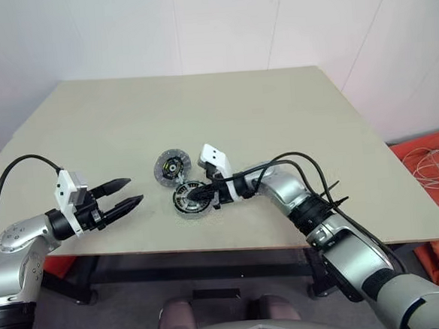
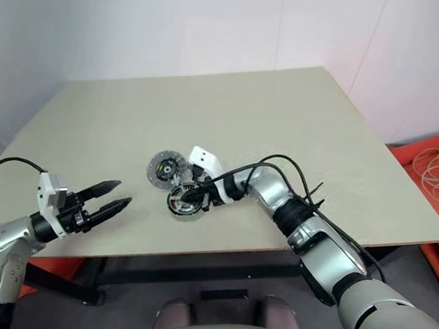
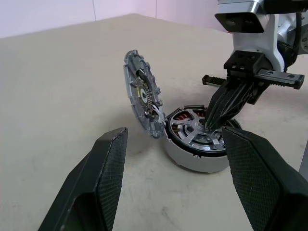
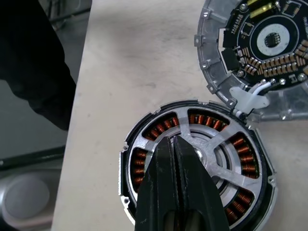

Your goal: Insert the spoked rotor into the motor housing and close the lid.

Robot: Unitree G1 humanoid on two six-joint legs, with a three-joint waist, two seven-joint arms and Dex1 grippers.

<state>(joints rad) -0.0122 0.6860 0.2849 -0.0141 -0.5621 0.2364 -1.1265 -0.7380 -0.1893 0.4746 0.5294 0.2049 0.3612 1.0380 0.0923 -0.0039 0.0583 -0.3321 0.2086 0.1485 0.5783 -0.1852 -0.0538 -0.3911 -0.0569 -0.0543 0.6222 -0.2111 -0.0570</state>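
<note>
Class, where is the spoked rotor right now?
The spoked rotor sits inside the motor housing near the table's front edge, under the shut tips of the right hand, with the lid leaning beside it.

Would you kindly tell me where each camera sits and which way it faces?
Head views: look forward and down at the table, both arms showing.
Left wrist view: looks between the open left end effector fingers at the motor housing and propped lid.
Right wrist view: looks down the shut right end effector, tips on the seated spoked rotor.
All share housing and lid.
</note>
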